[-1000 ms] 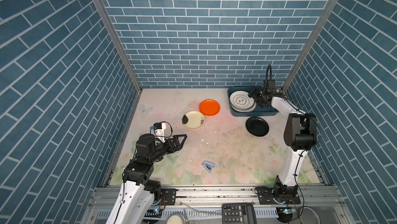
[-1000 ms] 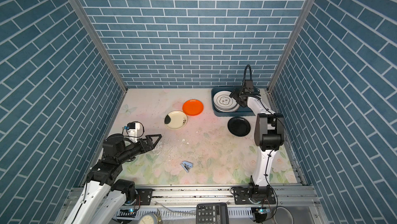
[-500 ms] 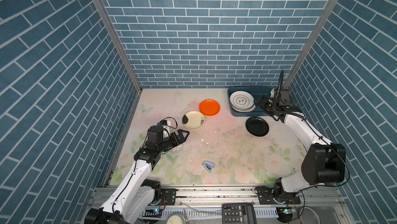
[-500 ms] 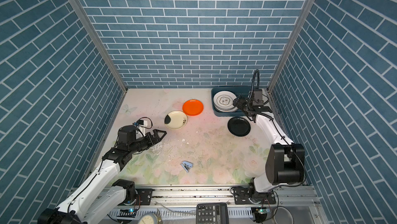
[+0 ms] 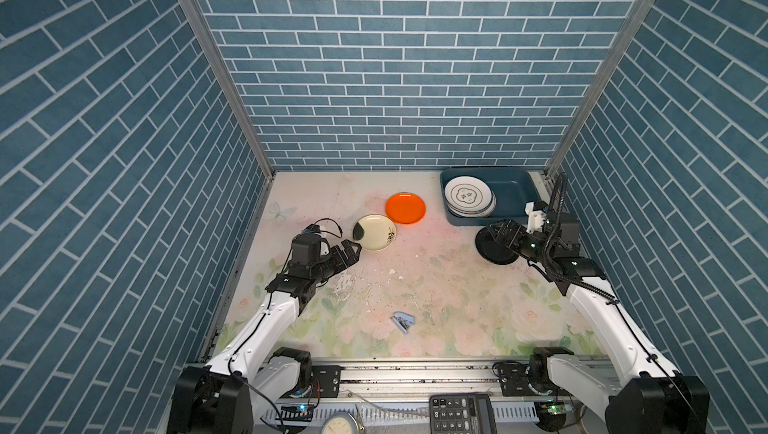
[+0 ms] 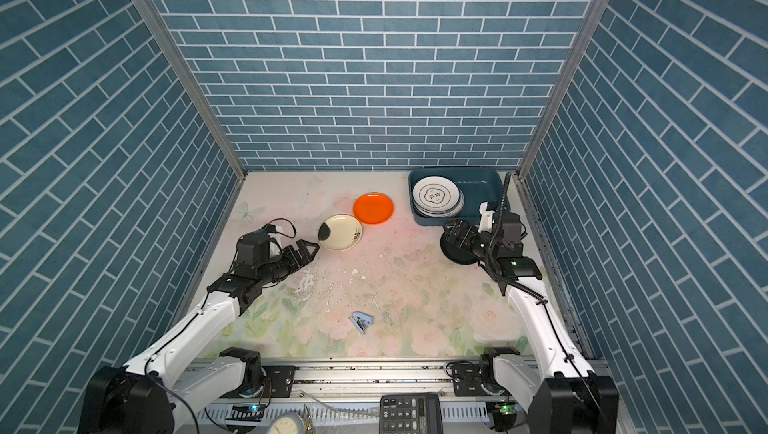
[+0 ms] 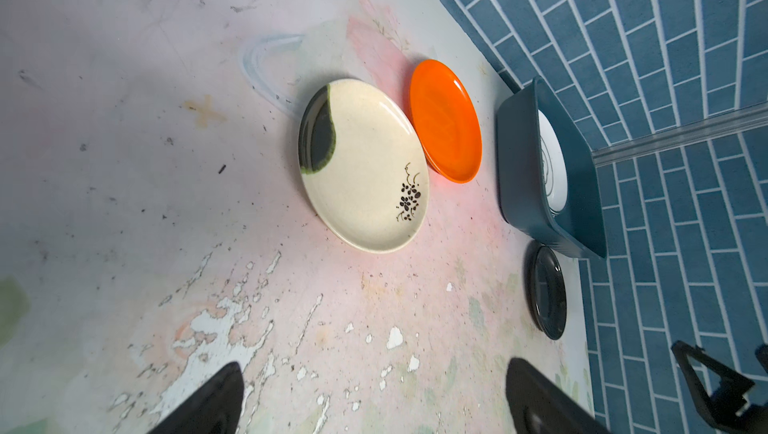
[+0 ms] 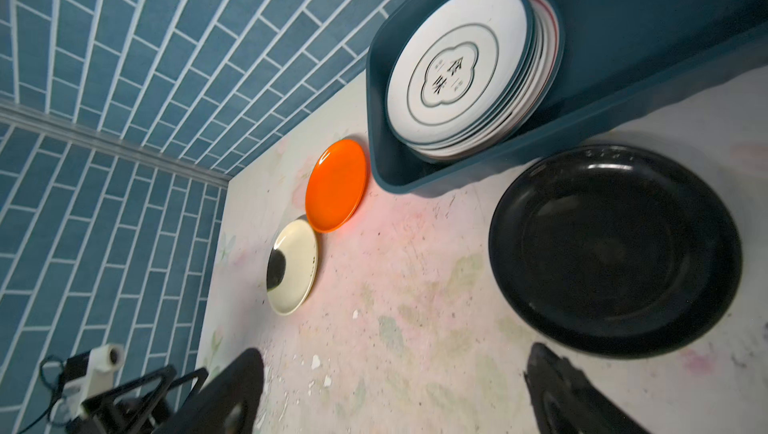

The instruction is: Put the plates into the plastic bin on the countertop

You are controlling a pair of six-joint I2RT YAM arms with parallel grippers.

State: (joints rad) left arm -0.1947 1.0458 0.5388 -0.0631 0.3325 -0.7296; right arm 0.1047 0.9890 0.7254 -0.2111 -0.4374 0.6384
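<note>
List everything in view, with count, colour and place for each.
countertop: one, pale floral, under everything
plastic bin: one, dark teal, far right corner
white plates: several stacked, number unclear, in the bin's left part
orange plate: one, orange, left of the bin
cream plate: one, cream with dark patch, beside the orange plate
black plate: one, black, just before the bin
small object: one, light blue, front middle, kind unclear
calculator: one, black, below the front edge
left gripper: one, black, open, near the cream plate
right gripper: one, black, open, by the black plate
</note>
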